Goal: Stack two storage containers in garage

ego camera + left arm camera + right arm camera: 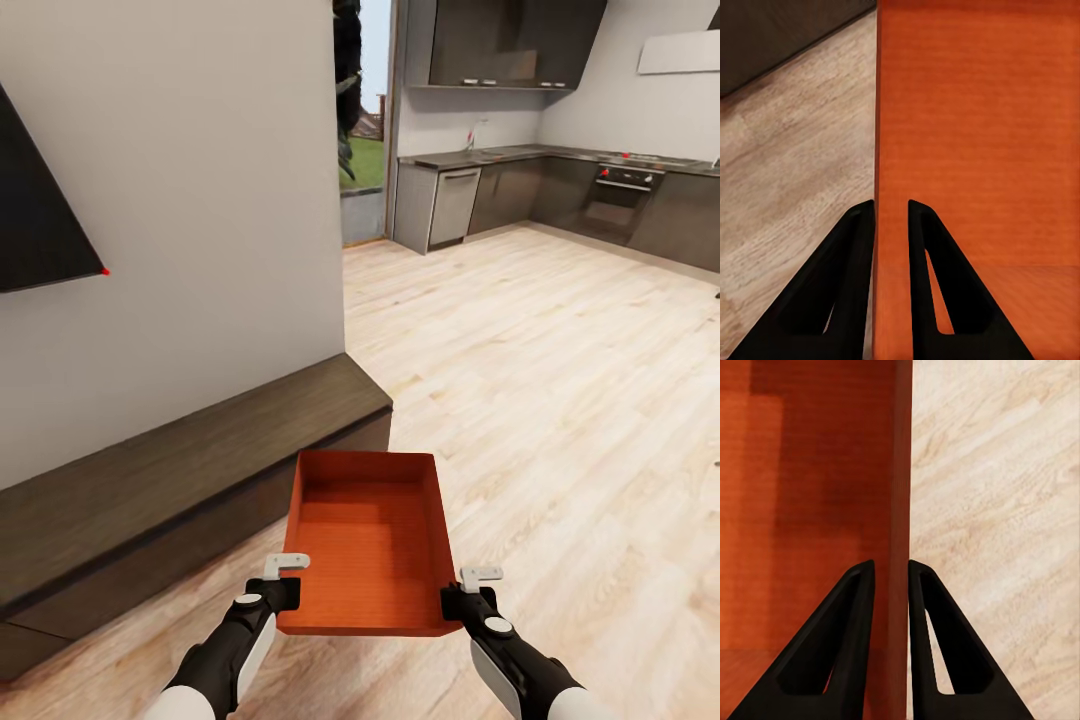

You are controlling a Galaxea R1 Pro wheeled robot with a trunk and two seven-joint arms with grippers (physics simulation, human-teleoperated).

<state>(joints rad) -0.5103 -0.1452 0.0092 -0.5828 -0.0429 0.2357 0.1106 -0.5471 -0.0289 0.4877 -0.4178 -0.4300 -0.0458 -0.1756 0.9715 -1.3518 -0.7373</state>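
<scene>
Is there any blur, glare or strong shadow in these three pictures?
Head view: sharp, evenly lit, no glare; storage container shaded along its inner walls. Left wrist view: soft, floor grain smeared. Right wrist view: a darker shadow patch on the container's inside; fingers plain black.

Orange-red, finely ribbed container [370,545]

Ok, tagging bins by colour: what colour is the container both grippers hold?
Orange-red all over; the storage container shows best in the head view.

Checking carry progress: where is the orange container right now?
In the head view the storage container hangs low centre, held between the left gripper and right gripper, above the wood floor beside the dark bench.
</scene>
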